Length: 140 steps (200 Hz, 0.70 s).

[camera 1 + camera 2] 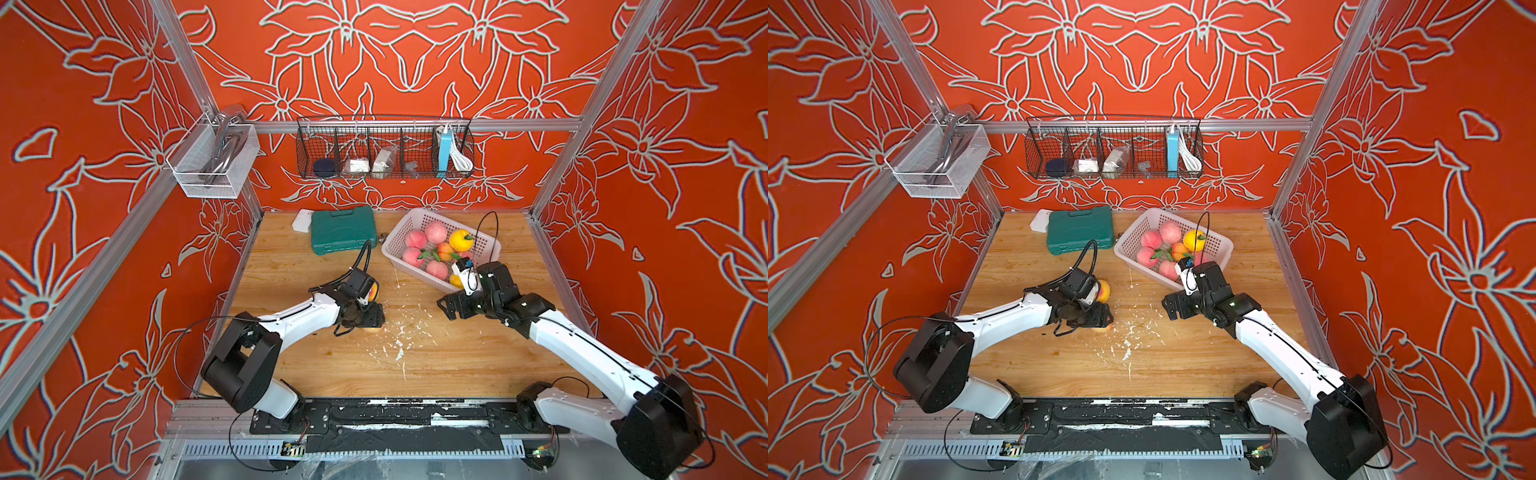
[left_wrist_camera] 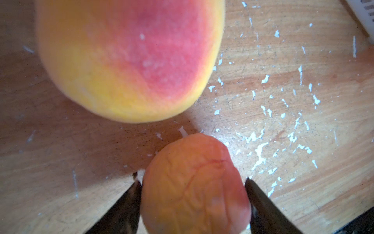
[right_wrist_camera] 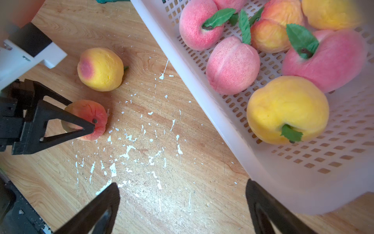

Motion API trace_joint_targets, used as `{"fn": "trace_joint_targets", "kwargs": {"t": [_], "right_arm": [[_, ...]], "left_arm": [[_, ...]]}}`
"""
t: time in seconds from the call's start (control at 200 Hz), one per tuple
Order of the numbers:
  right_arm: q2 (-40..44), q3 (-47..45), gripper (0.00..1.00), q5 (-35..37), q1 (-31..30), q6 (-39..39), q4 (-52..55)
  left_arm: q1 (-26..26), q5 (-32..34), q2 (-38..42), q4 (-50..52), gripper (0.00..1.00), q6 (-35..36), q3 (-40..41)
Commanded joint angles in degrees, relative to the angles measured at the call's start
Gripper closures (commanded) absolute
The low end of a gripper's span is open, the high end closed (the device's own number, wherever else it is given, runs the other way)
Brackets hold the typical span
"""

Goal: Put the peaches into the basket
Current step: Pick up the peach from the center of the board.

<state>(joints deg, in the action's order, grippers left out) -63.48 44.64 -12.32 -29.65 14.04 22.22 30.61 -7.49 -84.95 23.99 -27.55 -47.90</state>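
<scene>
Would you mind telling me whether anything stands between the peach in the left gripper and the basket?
Nothing visible does. The left gripper grips the small peach; the other peach lies aside, and the open right gripper hovers beside the basket rim.

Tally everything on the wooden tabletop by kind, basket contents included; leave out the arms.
peaches: 10 (8 in the basket, 1 loose, the wrinkled peach in the left gripper)
basket: 1
green case: 1
white box: 1
small grey object beside the case, too small to identify: 1
Total: 14
</scene>
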Motion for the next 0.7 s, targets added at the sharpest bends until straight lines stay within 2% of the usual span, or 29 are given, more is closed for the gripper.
{"fn": "trace_joint_targets", "kwargs": {"t": [0.0,0.34,0.696], "right_arm": [[3.12,-1.21,0.01,1.27,-0.24,-0.89,-0.8],[7.67,-1.18,0.01,-5.12,-0.41,-5.18,-2.49],[7.78,-0.9,0.01,-17.92,-0.42,-8.63,-6.67]], "left_arm": [[0.85,0.83,3.66,3.18,0.3,-0.54,0.62],[1.12,-6.71,10.96,7.73,0.31,-2.92,-5.25],[1.03,-14.53,10.03,6.37,0.3,-6.13,-12.39]]}}
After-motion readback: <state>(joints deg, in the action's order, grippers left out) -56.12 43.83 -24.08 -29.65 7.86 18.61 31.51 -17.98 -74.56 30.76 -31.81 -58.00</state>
